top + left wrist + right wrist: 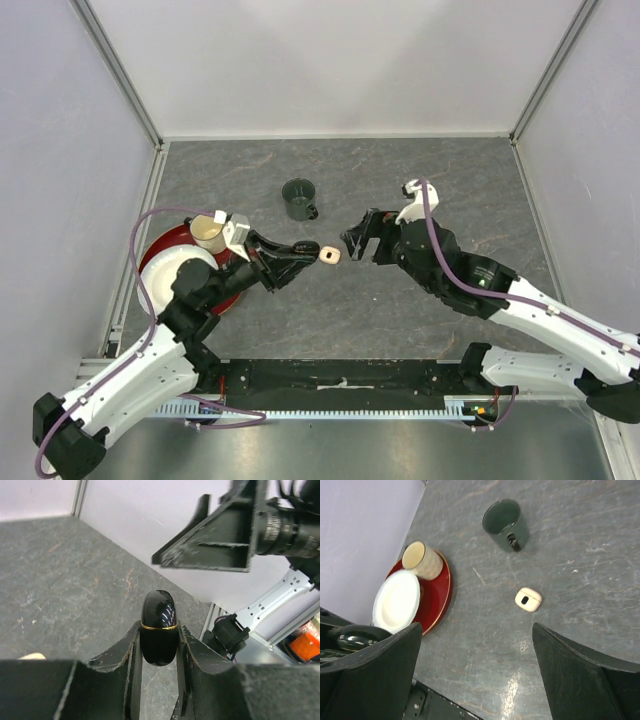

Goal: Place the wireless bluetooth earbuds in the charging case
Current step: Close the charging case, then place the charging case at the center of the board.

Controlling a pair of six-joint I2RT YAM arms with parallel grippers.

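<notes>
My left gripper point(306, 250) point(159, 642) is shut on a glossy black oval charging case with a gold band point(159, 622), held closed above the table; the case also shows in the right wrist view point(354, 638). A small cream charging case point(331, 256) point(528, 599) lies closed on the table just past the left fingertips. My right gripper point(357, 241) point(475, 630) is open and empty, hovering to the right of the cream case and facing the left gripper. No earbuds show in any view.
A dark green mug point(299, 199) point(505, 522) stands at the back centre. A red plate point(160, 252) point(439, 596) at the left holds a cream cup point(208, 232) point(422, 560) and a white dish point(396, 600). The walls enclose the table.
</notes>
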